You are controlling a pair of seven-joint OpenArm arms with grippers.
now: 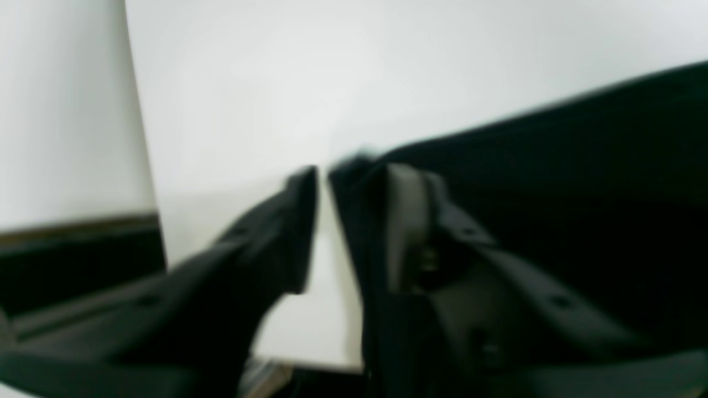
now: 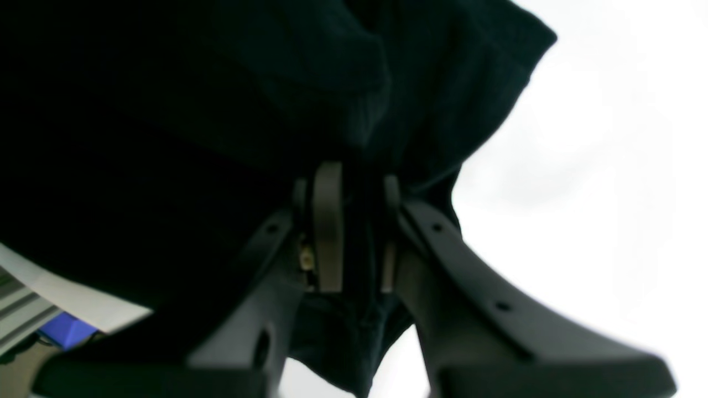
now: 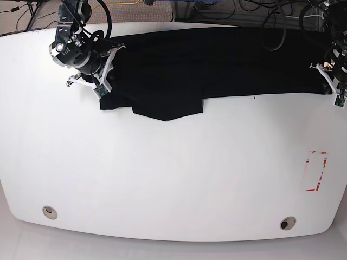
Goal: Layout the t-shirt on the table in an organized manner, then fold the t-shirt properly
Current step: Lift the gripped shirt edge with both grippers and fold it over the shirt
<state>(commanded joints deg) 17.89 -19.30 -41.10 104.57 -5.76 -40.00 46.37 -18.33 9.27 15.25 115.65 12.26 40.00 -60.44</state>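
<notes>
Right claw (image 2: 357,232) pinching shirt (image 3: 206,65) edge; left claw (image 1: 323,177) slightly spread at opposite edge, bare table (image 3: 162,179) beyond both.

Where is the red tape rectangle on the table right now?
In the base view the red tape rectangle lies on the table near its right edge, below the black t-shirt and above the right grommet hole.
</notes>
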